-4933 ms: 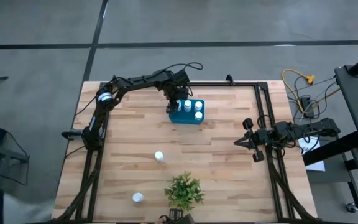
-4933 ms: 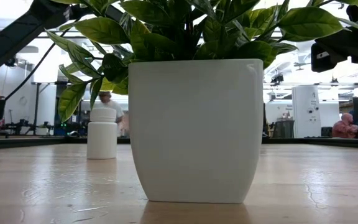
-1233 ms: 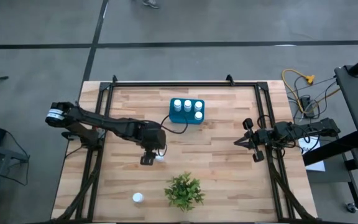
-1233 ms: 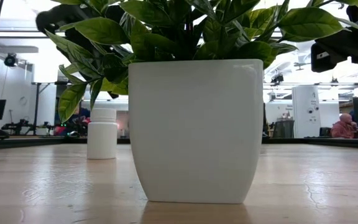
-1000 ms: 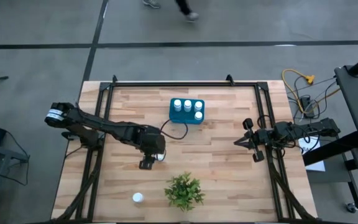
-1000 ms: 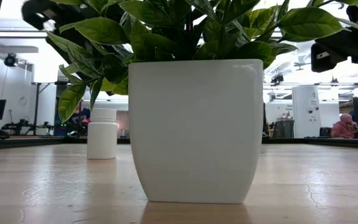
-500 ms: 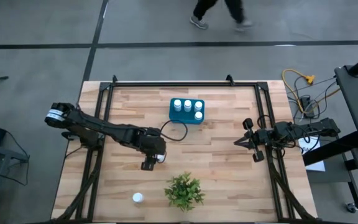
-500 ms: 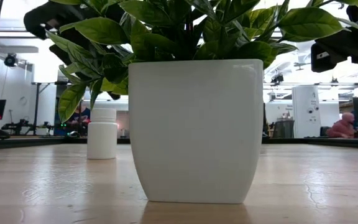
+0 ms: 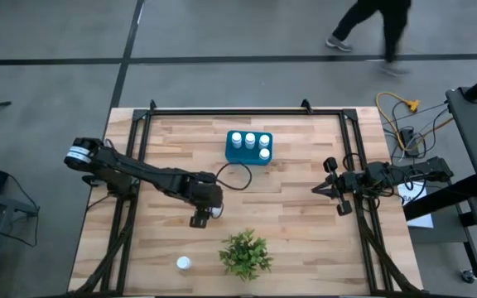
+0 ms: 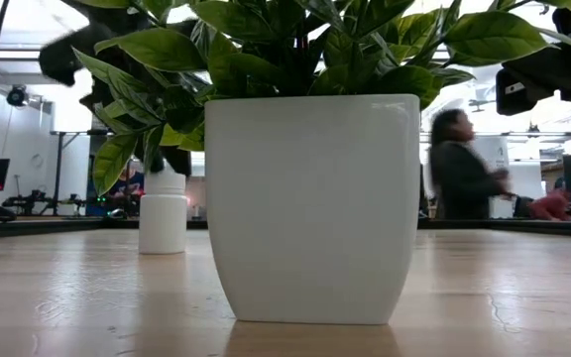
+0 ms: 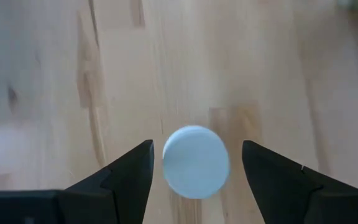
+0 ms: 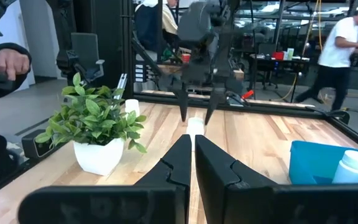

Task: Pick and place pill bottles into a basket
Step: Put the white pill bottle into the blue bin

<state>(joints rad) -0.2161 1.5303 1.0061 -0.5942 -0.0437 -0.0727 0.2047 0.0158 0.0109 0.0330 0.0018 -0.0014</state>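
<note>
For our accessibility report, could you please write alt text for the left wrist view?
A white pill bottle, seen from above by its round cap, stands on the wooden table between the open jaws of the left gripper. The jaws flank the cap on both sides with a gap on each side.

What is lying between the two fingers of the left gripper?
In the left wrist view, a pill bottle stands between the open fingers of the left gripper, seen cap-on. A gap of bare wood shows on each side.
</note>
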